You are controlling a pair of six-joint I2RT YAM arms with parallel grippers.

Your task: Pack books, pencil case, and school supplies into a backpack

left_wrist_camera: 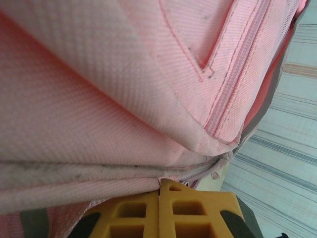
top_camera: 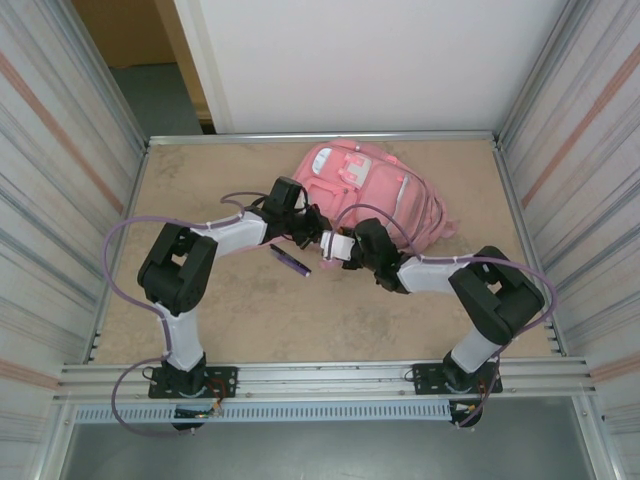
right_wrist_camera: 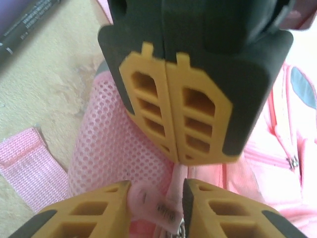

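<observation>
Bright, even light, soft shadows, blurry washed-out close-up wrist views.

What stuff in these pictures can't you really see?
- Top view: the inside of the backpack, hidden by its own fabric.
- Left wrist view: the left gripper is cut off by the bottom edge; whether it pinches any fabric is unclear.
- Right wrist view: the pen is cut off by the corner, and its print is blurred.
- Right wrist view: the right gripper flanks a pale tab; the bottom edge cuts both off, so a grip is unclear.
</observation>
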